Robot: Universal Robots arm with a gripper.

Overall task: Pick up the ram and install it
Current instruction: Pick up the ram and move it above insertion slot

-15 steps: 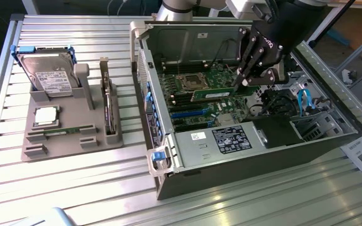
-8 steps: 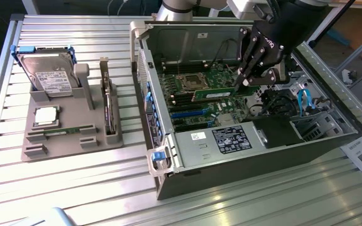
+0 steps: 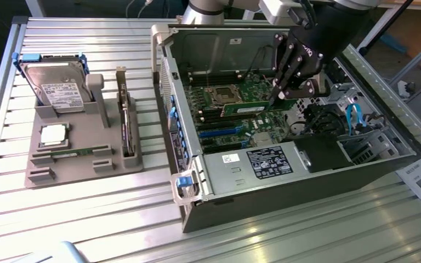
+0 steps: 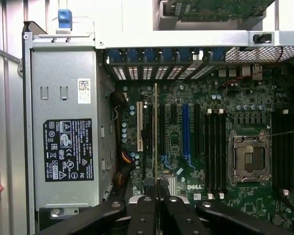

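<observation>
Holding: the gripper (image 3: 287,94) is clenched on the ram (image 3: 254,106), which is pinched between its black fingers (image 4: 142,215).
Ram: inside the open computer case (image 3: 284,186), held over the motherboard (image 3: 229,126); from the wrist it is seen edge-on, a thin line over the expansion slots.
Memory slots (image 4: 213,147): beside the processor socket (image 4: 247,159), apart from the ram.
Tray (image 3: 79,159): on the exterior view's left, carrying a hard drive (image 3: 61,87).

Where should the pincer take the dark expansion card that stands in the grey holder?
Probably its free upper long edge, from above, pinching the two flat faces: the dark flat expansion card stands on edge in a slot of the grey plastic holder.
</observation>
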